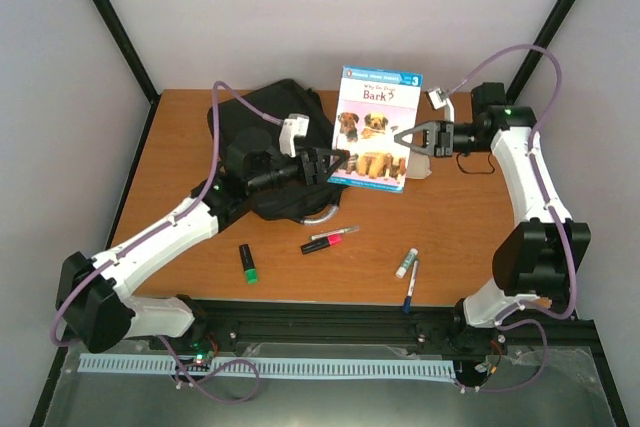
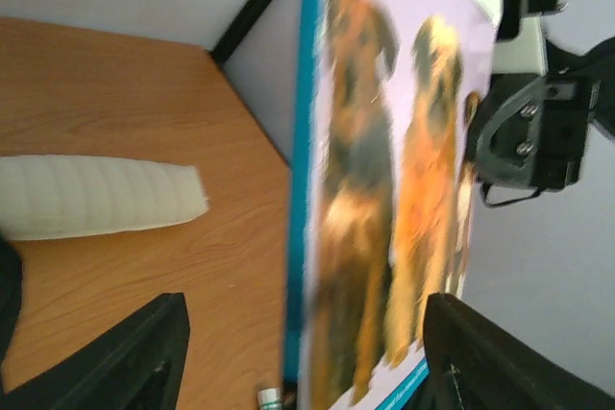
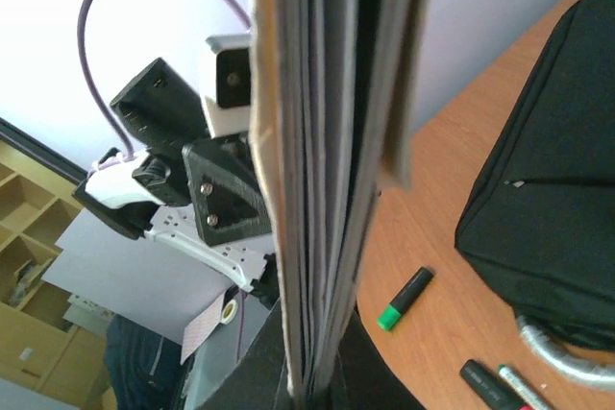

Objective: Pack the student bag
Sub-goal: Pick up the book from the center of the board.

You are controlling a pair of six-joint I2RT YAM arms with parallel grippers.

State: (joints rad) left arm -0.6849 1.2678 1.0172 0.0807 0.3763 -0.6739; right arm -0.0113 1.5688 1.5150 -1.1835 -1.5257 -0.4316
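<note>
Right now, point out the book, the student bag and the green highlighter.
book (image 1: 375, 127), top external view, middle of the cover
student bag (image 1: 285, 97), top external view, upper black fabric
green highlighter (image 1: 247, 262), top external view, middle of barrel

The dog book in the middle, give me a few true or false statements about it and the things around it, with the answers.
1. The right hand grips the book by its edge and holds it upright. True.
2. The book is inside the student bag. False: it is outside, next to the bag.
3. The left hand is shut on the green highlighter. False: the highlighter lies on the table, and the left hand is open at the book's other edge.
4. A white pouch lies on the table. True.
</note>
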